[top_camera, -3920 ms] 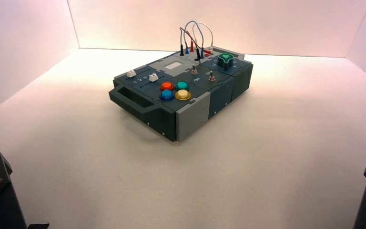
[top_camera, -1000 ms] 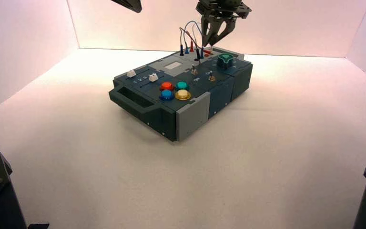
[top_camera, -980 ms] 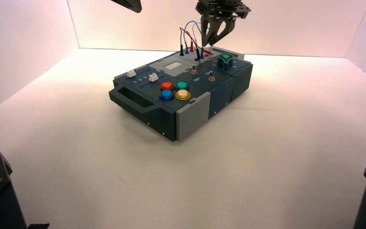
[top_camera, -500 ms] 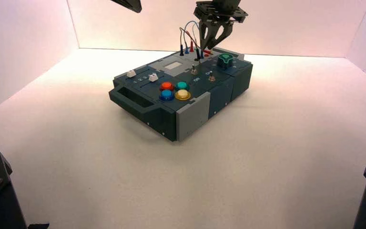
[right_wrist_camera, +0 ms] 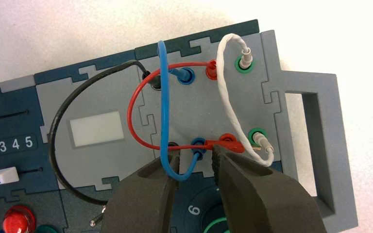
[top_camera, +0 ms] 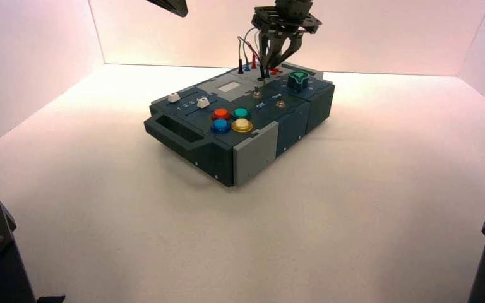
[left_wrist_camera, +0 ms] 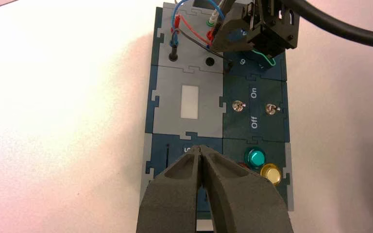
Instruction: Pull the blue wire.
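The blue wire arches over the grey jack panel at the far end of the box, with one plug in a blue socket and the other in a blue socket. My right gripper is open just above the jacks, and the low loop of the blue wire lies between its fingers, against one finger. In the high view the right gripper hangs over the wires. My left gripper is shut and empty, high above the box's slider end.
A red wire, a white wire and a black wire cross the same panel. A green knob, two toggle switches and coloured buttons lie nearby. White walls enclose the table.
My right gripper has come down and shifted sideways onto the wires, turning noticeably. The left arm has moved a little; the box has not moved.
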